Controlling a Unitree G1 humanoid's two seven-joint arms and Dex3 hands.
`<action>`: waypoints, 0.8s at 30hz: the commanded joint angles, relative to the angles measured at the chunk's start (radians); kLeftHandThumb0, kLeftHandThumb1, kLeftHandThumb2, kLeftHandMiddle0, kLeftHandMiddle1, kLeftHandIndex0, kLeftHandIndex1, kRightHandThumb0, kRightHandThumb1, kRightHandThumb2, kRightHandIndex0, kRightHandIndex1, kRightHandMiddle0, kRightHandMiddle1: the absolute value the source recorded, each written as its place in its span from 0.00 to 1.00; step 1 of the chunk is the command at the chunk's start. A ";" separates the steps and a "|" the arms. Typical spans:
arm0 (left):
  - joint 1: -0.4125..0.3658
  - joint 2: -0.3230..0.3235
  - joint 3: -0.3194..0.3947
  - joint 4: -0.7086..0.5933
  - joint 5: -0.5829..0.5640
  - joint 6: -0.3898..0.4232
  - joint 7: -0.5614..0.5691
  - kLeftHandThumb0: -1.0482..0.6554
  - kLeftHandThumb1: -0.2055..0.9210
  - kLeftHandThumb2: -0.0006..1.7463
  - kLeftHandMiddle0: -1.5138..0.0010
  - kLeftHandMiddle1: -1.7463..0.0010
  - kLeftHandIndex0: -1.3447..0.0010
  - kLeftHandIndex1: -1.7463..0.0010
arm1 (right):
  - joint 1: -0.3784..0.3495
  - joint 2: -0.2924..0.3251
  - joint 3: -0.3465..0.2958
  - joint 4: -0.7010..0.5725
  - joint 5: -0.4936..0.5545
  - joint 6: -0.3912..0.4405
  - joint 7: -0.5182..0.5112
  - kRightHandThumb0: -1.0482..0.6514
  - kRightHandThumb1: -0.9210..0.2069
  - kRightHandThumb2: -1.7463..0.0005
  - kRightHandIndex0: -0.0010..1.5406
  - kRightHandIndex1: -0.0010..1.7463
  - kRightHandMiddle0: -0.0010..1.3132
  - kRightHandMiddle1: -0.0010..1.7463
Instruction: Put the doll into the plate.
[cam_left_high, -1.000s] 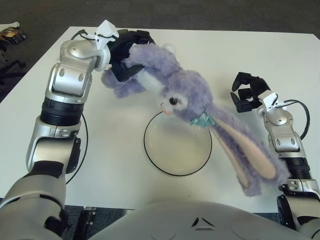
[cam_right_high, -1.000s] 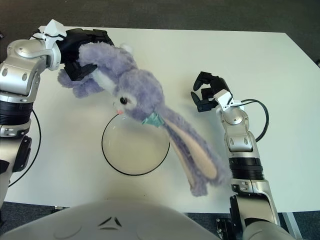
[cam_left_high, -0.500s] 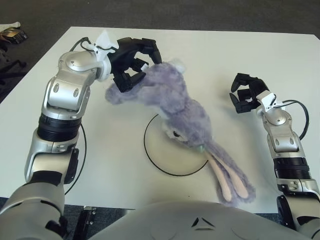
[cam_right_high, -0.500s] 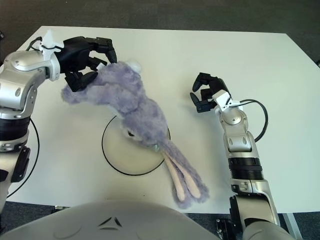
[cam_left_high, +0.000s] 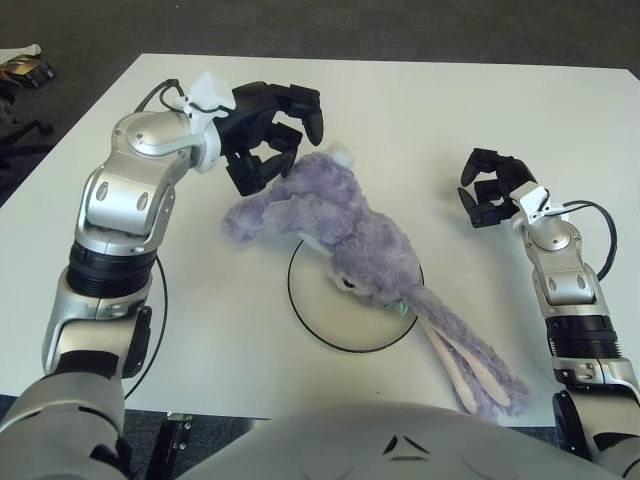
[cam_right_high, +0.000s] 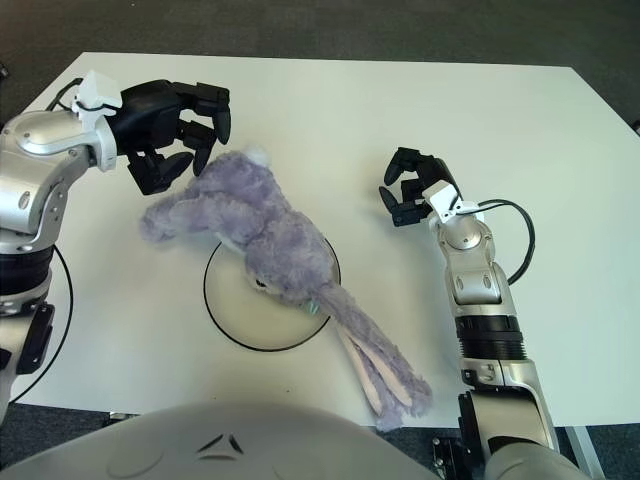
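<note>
Dropped since prev: fluffy purple doll (cam_left_high: 345, 235) across round plate (cam_left_high: 315, 315), left hand (cam_left_high: 265, 135) fingers curled, empty above.

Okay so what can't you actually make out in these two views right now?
- Plate: in both views the doll covers its far rim and middle, so that part of the plate is hidden.
- Right hand: both views, its palm faces away.
- Left hand: curled above the doll, not holding it.

A white table (cam_left_high: 420, 110) stands on seemingly dark carpeted floor (cam_left_high: 350, 25).
</note>
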 joint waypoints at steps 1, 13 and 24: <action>0.024 0.016 0.020 -0.032 -0.032 0.020 0.001 0.61 0.13 1.00 0.41 0.01 0.50 0.00 | -0.009 0.002 0.000 -0.017 -0.003 0.012 -0.002 0.31 0.63 0.17 0.76 1.00 0.53 1.00; 0.115 0.057 0.000 -0.155 -0.014 -0.053 0.018 0.61 0.10 1.00 0.38 0.05 0.48 0.00 | -0.001 0.000 0.007 -0.037 -0.019 0.028 -0.009 0.31 0.63 0.18 0.76 1.00 0.53 1.00; 0.103 0.077 -0.016 -0.181 -0.036 0.011 0.026 0.61 0.10 1.00 0.38 0.05 0.49 0.00 | 0.003 -0.001 0.010 -0.045 -0.023 0.031 -0.008 0.31 0.63 0.18 0.76 1.00 0.53 1.00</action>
